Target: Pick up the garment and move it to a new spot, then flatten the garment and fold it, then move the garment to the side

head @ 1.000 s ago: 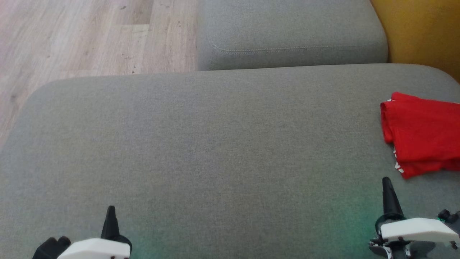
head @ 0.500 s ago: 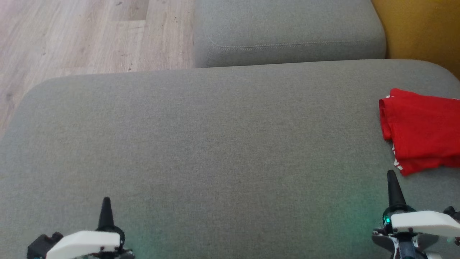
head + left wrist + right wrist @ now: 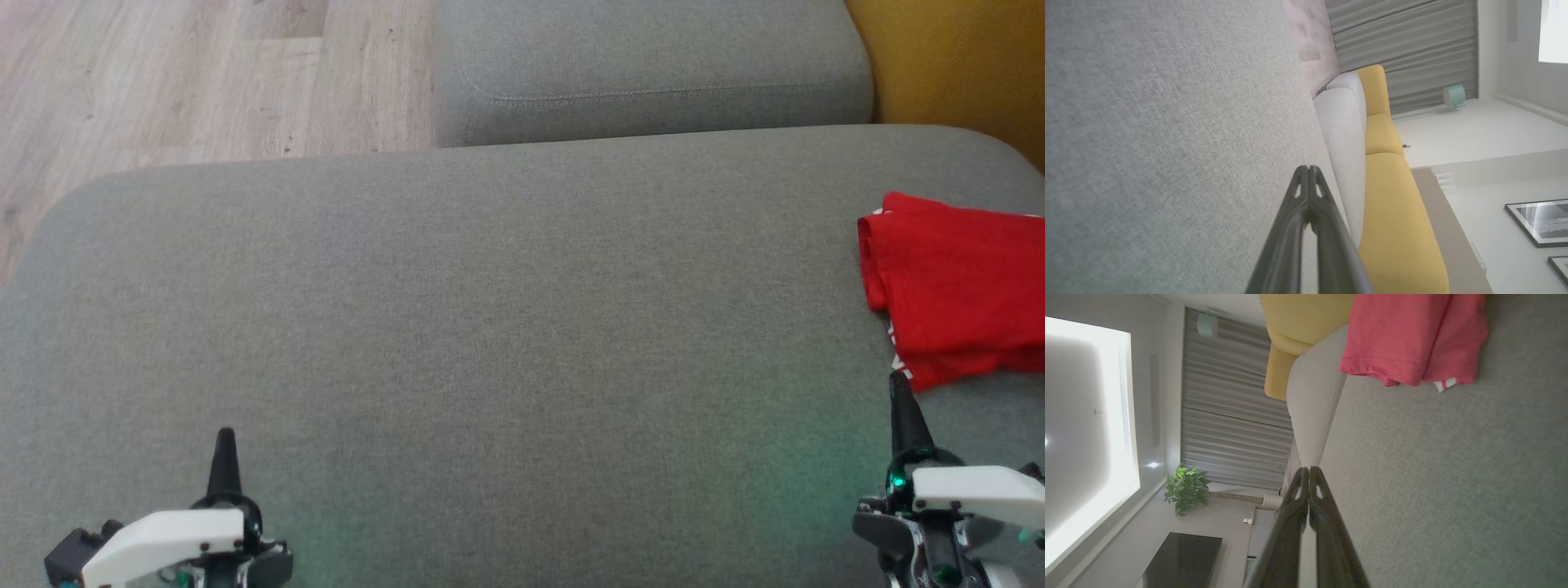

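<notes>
One large grey cushion [image 3: 490,327] spreads across most of the head view. A second, smaller grey cushion [image 3: 653,73] lies beyond its far edge, which makes two grey cushions. Pale wooden floor [image 3: 163,90] shows at the far left and one patch of yellow upholstery [image 3: 955,65] at the far right.

One red garment [image 3: 955,286] lies folded on the large cushion, at its right side, and the picture's right edge cuts it off. Its rounded fold faces the robot's left, toward the cushion's middle. A corner with white marks points back toward the robot. What shows of the garment stretches left to right, slightly tilted, but its full long axis cannot be judged.

There are two grippers, both low over the near part of the cushion. The left gripper [image 3: 224,438] has its fingers pressed together and holds nothing. The right gripper [image 3: 898,385] is pinched together the same way and is empty. Its tip sits near the garment's white-marked corner, and the right wrist view shows bare grey cloth between them.
</notes>
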Available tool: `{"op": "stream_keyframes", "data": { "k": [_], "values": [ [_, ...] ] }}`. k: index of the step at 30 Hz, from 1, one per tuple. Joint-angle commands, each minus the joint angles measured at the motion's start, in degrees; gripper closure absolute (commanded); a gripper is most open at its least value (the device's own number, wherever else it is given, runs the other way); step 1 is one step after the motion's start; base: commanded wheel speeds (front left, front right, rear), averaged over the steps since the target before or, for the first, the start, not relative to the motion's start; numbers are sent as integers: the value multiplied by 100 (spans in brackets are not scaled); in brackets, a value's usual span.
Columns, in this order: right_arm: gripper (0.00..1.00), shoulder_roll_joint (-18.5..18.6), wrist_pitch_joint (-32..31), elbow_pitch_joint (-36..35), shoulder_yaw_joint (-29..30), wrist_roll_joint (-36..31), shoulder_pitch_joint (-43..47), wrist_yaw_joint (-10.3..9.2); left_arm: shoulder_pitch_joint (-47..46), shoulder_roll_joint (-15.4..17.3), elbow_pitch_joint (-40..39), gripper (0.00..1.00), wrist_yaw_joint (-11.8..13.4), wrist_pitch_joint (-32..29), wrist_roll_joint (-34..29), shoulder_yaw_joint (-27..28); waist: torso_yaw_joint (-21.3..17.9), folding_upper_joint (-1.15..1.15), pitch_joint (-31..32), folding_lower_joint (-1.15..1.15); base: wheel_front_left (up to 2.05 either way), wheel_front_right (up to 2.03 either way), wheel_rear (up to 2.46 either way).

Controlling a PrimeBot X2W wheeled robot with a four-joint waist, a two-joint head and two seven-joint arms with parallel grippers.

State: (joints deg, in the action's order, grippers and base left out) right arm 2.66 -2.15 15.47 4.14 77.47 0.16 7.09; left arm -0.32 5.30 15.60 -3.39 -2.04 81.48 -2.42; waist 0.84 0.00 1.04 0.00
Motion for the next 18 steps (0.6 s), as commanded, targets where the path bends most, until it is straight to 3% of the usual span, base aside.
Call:
{"op": "stream_keyframes", "data": {
  "k": [1, 18],
  "values": [
    [100, 115, -35, -182, -70, 137, -322, 33, -330, 12, -170, 100, -59, -46, 103, 240, -3, 0, -4, 0, 0, 0, 0],
    [100, 114, -260, -159, 68, 1226, -550, 38, -523, -163, -157, 100, -325, -331, 852, 714, -64, 0, -94, 0, 0, 0, 0]
  ]
}}
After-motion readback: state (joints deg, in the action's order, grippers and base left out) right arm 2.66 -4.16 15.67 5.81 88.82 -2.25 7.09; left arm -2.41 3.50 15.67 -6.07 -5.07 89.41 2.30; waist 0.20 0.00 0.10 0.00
